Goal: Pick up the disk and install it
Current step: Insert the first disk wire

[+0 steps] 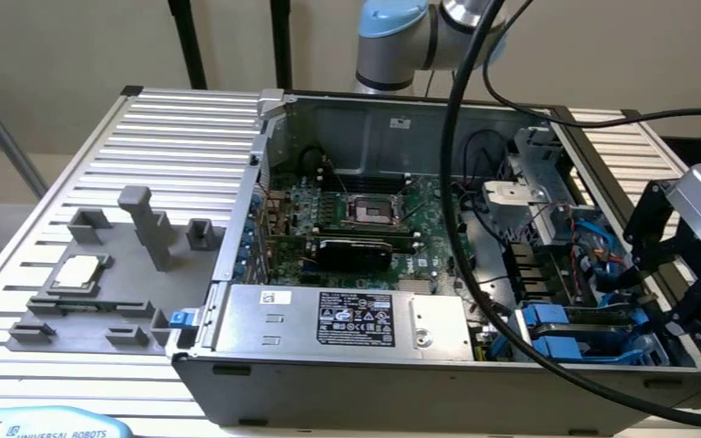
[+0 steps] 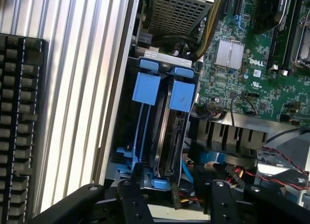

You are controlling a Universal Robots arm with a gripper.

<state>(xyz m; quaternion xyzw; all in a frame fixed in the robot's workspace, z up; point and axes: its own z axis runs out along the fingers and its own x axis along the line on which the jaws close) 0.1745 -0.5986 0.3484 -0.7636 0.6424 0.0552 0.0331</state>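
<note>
Scanning from the exterior view's left: a processor chip [image 1: 77, 272] sits parked in a grey fixture [image 1: 143, 228] on the slatted bench [image 1: 180, 119], kept clear of the work. Centre: the open case [image 1: 326, 383], with the power-supply box [image 1: 339, 319] along its near wall. Right: the disk [image 2: 168, 136] stands on edge in the drive bay, blue carrier tabs upward for reach. The fingers [image 2: 130, 200] are spread, pinching nothing, hovering near the bay. Disk looks seated; latching unclear.

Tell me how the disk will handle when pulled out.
Metal-bodied in a plastic carrier, the disk is probably stiff and dense. Standing on edge in its snug bay, it likely slides straight rather than tips. Cables close by could snag.
</note>
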